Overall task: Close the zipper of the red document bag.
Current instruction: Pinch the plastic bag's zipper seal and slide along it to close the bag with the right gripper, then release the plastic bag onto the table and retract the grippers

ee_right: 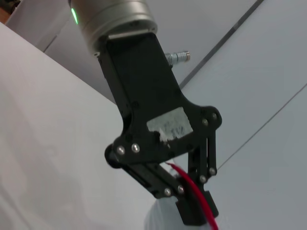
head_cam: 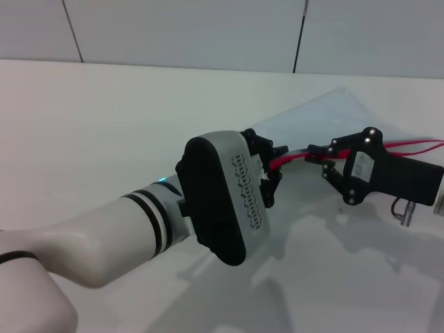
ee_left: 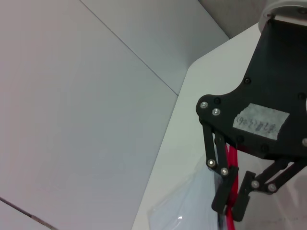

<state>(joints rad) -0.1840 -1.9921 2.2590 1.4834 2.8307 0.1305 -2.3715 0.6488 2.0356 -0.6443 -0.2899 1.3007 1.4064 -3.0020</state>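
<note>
Zipper (head_cam: 416, 146) runs as a thin red strip along the near edge of the bag (head_cam: 326, 114), which hangs from its raised zipper edge down to the white bench (head_cam: 104, 125) at about two o'clock in the head view. Left gripper (head_cam: 272, 168) sits at the strip's nine-o'clock end, its jaws narrowed onto the red edge there. Right gripper (head_cam: 316, 154) is just beside it toward three o'clock, jaws likewise pinched close around the strip (ee_left: 232, 191); the slider itself is hidden, so I cannot tell which gripper has it. The bag looks light, thin and floppy, its plastic slick, so it would likely buckle or slide if pulled unanchored. Best hold, I judge, is one gripper clamping the strip's end while the other takes the slider tab.
</note>
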